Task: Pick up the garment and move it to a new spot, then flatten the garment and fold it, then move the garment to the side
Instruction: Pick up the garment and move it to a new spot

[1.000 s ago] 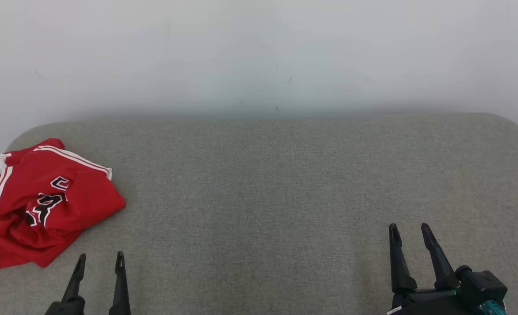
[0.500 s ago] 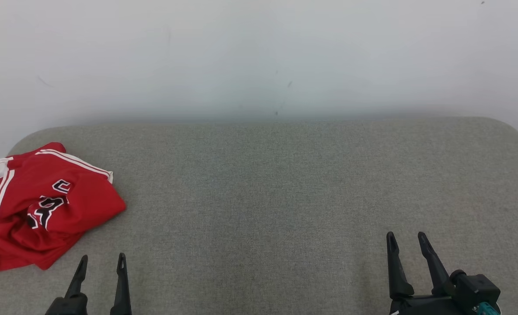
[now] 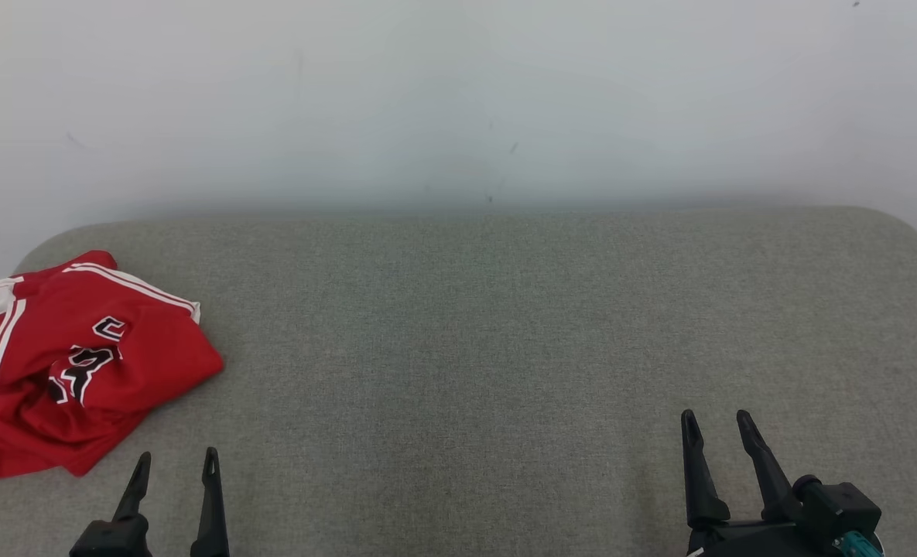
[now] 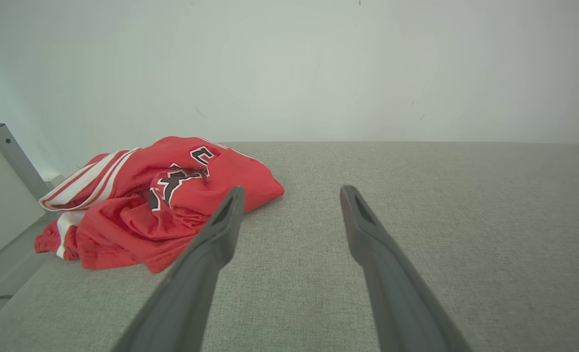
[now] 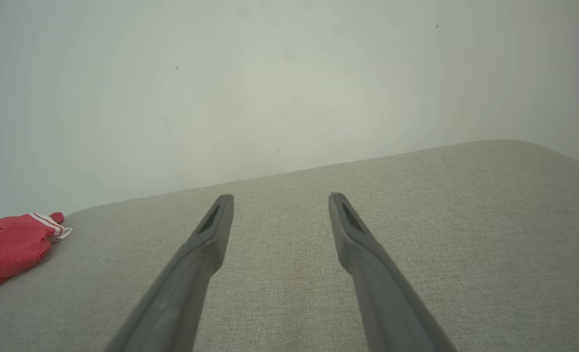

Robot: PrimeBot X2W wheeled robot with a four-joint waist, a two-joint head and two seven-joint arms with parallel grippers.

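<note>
Standing near the garment (image 4: 138, 215), a grey post (image 4: 13, 156) shows in left wrist view.

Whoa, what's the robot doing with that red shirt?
Nothing is being handled right now. The red jersey lies in a crumpled heap at the left end of the grey padded surface. The robot's left tool hovers near it, open and not touching it. The right tool is far off on the other side, open and empty too. The picking up has not begun yet.
</note>
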